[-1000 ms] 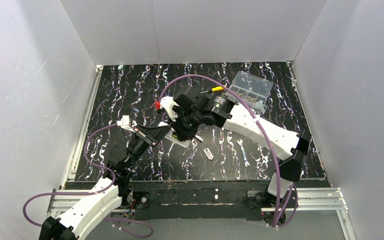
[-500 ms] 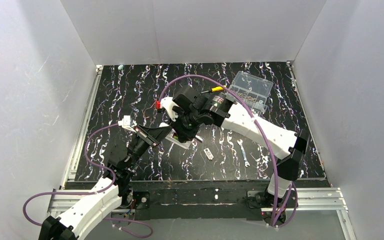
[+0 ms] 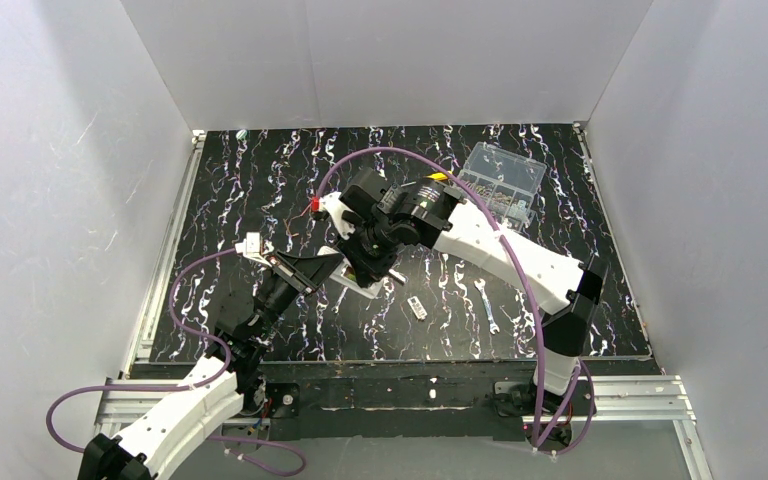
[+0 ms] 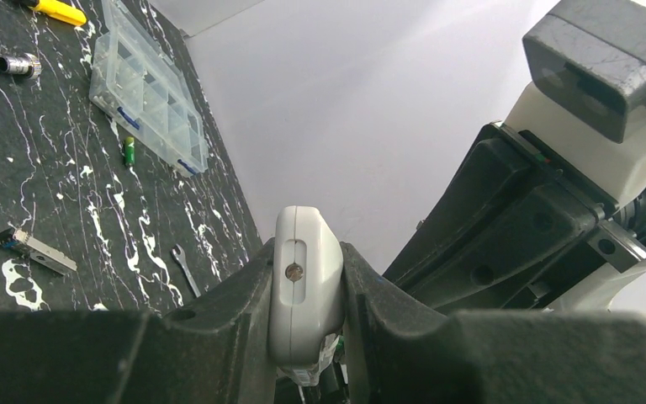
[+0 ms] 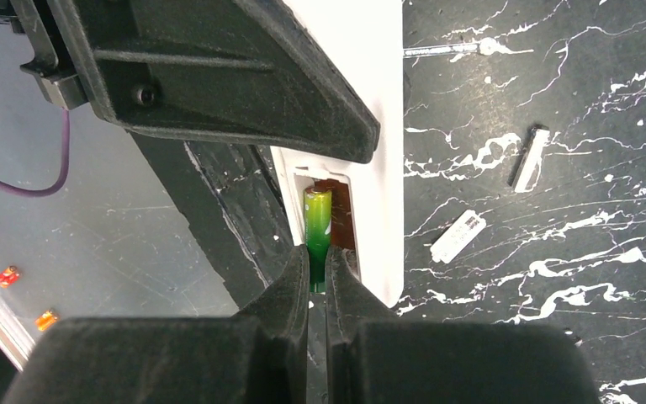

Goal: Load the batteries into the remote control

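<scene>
Remote control [image 3: 360,284], one. Top view: near the middle of the surface [image 3: 260,180], clamped in the left tool [image 3: 340,270], with the right tool [image 3: 368,266] meeting it from the right. One clear organiser box [image 3: 501,180], one wrench [image 3: 487,305] and one cover piece [image 3: 417,307] lie on the surface. Since a second ago the right arm's wrist has shifted slightly left; the remote is unmoved.
Left wrist view: the tool is pressed onto the remote's sides. One loose battery [image 4: 129,151] lies beside the box.
Right wrist view: the right tool pinches a second battery [image 5: 317,220], its tip inside the remote's open compartment.
</scene>
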